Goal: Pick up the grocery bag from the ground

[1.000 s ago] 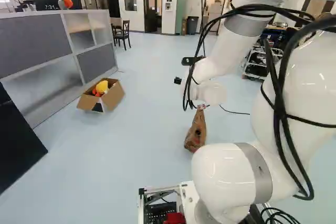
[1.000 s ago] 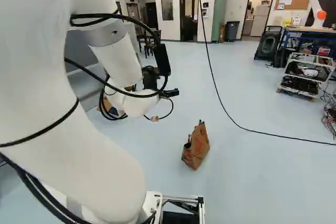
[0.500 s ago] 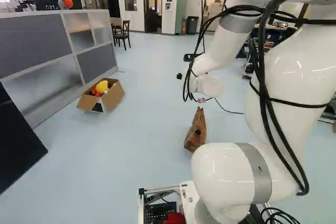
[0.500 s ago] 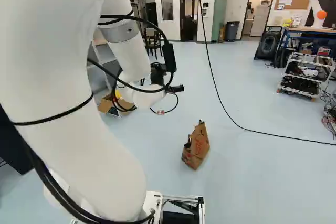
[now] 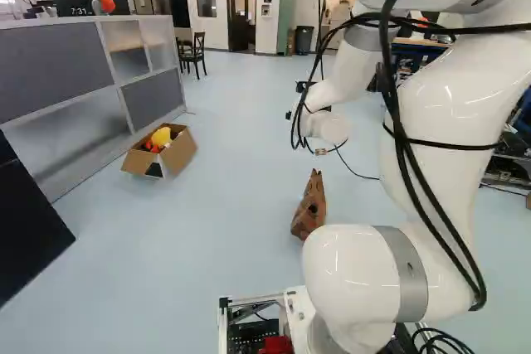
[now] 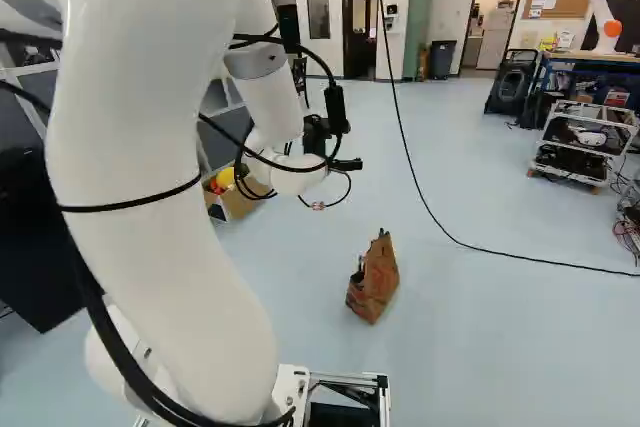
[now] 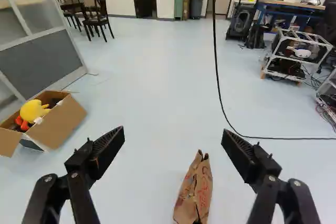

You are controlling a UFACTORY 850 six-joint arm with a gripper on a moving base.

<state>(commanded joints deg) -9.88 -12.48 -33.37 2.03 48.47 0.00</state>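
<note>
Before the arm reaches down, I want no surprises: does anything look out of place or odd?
One thing: a long black cable hangs from above, then trails across the floor beyond the brown paper grocery bag, a possible snag. The bag's top looks crumpled, but I see nothing spilled.

The wrist view's edge cuts off the foot of the grocery bag (image 7: pixel 192 196) and part of the cardboard box (image 7: pixel 62 124).

A robotics lab or workshop: another robot (image 6: pixel 607 17) by a workbench (image 6: pixel 590 57), wheeled equipment rack (image 6: pixel 578 152), trailing cables.
</note>
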